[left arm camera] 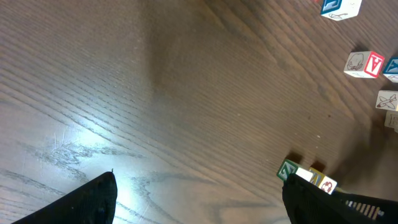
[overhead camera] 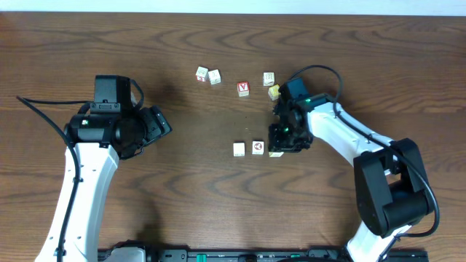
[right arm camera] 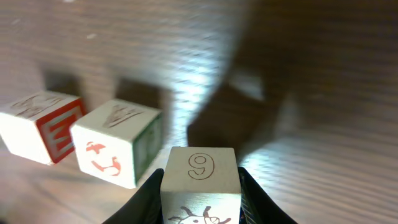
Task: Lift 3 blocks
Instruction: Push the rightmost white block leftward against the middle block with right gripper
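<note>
Three cream-white blocks stand in a short row right of the table's middle: a plain-topped block (overhead camera: pixel 239 149), a block with a round red mark (overhead camera: pixel 258 148), and a third block (overhead camera: pixel 276 153) that peeks out from under my right gripper (overhead camera: pixel 282 142). In the right wrist view this third block (right arm camera: pixel 201 180) shows a brown 9 on its near top face. My right gripper (right arm camera: pixel 201 190) is shut on it, a black finger pressed against each side. Its two neighbours (right arm camera: pixel 115 149) (right arm camera: pixel 40 124) stand just to its left. My left gripper (overhead camera: pixel 160 122) hangs far to the left, open and empty (left arm camera: pixel 199 186).
Several other cubes lie farther back: a pair (overhead camera: pixel 208 75) at the back left, a red-letter cube (overhead camera: pixel 243 89), a cream cube (overhead camera: pixel 269 78) and a yellowish cube (overhead camera: pixel 274 92) close to the right arm. The table is bare dark wood (overhead camera: pixel 182 175).
</note>
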Controlling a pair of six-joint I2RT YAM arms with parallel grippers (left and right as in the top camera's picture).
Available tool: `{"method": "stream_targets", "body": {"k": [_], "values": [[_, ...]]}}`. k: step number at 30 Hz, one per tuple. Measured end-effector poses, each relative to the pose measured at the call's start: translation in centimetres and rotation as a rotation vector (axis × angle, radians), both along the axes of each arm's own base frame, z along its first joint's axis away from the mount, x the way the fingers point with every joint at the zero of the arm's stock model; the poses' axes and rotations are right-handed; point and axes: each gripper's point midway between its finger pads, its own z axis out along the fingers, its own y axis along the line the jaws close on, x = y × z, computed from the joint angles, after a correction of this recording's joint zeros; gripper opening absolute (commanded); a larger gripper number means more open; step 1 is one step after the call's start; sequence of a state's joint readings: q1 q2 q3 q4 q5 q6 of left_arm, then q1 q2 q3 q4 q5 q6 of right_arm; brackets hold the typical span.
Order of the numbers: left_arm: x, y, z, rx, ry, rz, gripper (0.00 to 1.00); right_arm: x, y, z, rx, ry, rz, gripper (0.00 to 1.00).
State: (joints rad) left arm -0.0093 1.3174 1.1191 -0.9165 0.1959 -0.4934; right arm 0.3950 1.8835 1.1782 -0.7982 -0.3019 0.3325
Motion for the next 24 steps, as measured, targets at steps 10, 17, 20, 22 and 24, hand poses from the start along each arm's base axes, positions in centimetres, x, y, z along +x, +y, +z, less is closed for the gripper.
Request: {"method": "stream_targets", "body": {"k": [10,17,20,22,24], "values": [[0.0,0.0,0.0,0.000,0.000,0.000,0.86,-0.4,0.5,-0.2,-0.044,-0.002,-0.017,0.27],[0.0,0.0,0.0,0.000,0.000,0.000,0.86,0.3,0.6,-0.2,-0.048,-0.027,-0.040,0.31],[0.0,0.0,0.0,0.000,0.000,0.000,0.86,0.6,0.7,-0.2,-0.046,-0.040,-0.047,0.33],[0.0,0.0,0.0,0.000,0.000,0.000,0.86,0.7,0.7,-0.2,-0.045,-0.042,-0.055,0.36],[0.0,0.0,0.0,0.000,0.000,0.000,0.86,0.8,0.7,-0.2,-0.044,-0.045,-0.058,0.37]]}}
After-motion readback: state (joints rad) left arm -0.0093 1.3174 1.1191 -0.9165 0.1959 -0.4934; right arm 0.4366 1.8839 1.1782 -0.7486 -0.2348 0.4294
